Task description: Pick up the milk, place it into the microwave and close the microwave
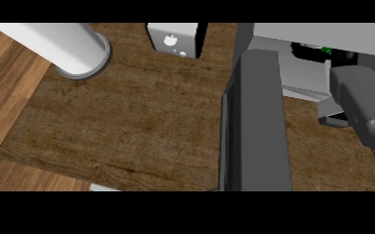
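Fingers first: honestly can't tell on the right hand (307, 49). Only a few black bits of it show at about 2 o'clock, tucked under the microwave's top, so released or clenched is anybody's guess. The left hand isn't in the shot, nor is its arm. Going from the near edge outward, the brown wooden counter (124, 124) fills most of the view, with lighter plank floor (29, 178) past its edge at 7 to 8 o'clock. The microwave door (256, 129) stands open, a dark grey slab seen edge-on, running from 5 o'clock up past the centre. Just right of it, at 3 o'clock, the dark grey right forearm (355, 104) comes in from the right edge and points up into the open microwave (315, 32), which sits at 1 to 2 o'clock with its pale inside floor showing. At 10 to 11 o'clock a white cylinder with a ringed base stands on the counter's corner. The milk (173, 40) is the white and green thing at 1 to 2 o'clock. It's inside the microwave, at the right hand.
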